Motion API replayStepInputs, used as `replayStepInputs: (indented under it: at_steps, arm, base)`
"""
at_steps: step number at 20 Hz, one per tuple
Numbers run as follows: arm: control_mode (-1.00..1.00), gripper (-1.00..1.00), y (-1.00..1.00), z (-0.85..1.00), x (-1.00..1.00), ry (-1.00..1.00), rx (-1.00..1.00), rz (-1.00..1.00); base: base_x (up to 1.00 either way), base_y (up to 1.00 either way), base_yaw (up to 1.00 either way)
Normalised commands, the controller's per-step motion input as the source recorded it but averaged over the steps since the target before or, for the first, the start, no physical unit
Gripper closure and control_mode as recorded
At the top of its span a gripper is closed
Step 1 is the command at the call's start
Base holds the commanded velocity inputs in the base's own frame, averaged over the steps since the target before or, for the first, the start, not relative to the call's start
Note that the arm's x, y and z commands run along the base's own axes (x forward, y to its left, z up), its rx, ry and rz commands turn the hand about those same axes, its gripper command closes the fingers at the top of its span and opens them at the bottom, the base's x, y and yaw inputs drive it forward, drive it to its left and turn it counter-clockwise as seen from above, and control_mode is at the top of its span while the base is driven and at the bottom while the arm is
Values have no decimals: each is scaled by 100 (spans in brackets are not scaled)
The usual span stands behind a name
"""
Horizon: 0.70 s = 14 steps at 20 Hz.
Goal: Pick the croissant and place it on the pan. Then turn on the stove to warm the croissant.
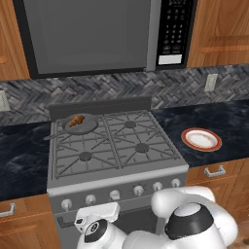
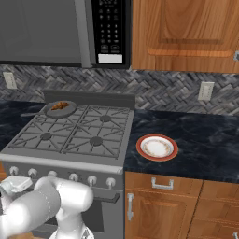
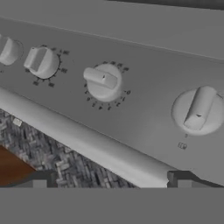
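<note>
On the rear-left burner of the grey steel gas stove (image 1: 116,146), at about ten o'clock from the cooktop's centre, sits the small round shallow grey pan (image 1: 80,124) with its thin dark handle running out toward eight o'clock. The small orange-brown curved croissant (image 1: 76,120) lies inside the pan, touching its floor. The right base view confirms this: pan (image 2: 59,109) on the far-left grate, croissant (image 2: 59,106) within it.

Surroundings noted: a white plate with an orange-red rim (image 1: 201,140) rests on the dark speckled stone counter (image 1: 228,131) at three o'clock from the stove, well apart from the pan. A grey microwave with a black keypad (image 1: 102,34) hangs above the cooktop, flanked by brown wooden cabinets (image 2: 186,32). A grey herringbone tile backsplash (image 2: 168,93) runs behind.

The white two-finger gripper (image 3: 112,179) is low in front of the stove's control panel. Its two dark fingertips (image 3: 43,178) stand wide apart with nothing between them. In the hand view the round white knobs (image 3: 105,81) lie ahead of the fingers, not touched; a grey bar-shaped oven door handle (image 3: 87,142) crosses between the fingertips and the knob row. No object obstructs the path to the knobs.
</note>
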Motion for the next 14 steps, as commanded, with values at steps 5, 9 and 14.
replayStepInputs:
  at_steps: [5, 9, 14]
  arm:
    - [-100, -100, 0, -20, 37, 0, 0, 0]
    - [-100, -100, 4, -21, 32, 0, 0, 0]
    - [-100, -100, 27, -26, 7, 0, 0, 1]
  base:
    - [0, 0, 0]
    - [0, 0, 0]
    - [0, 0, 0]
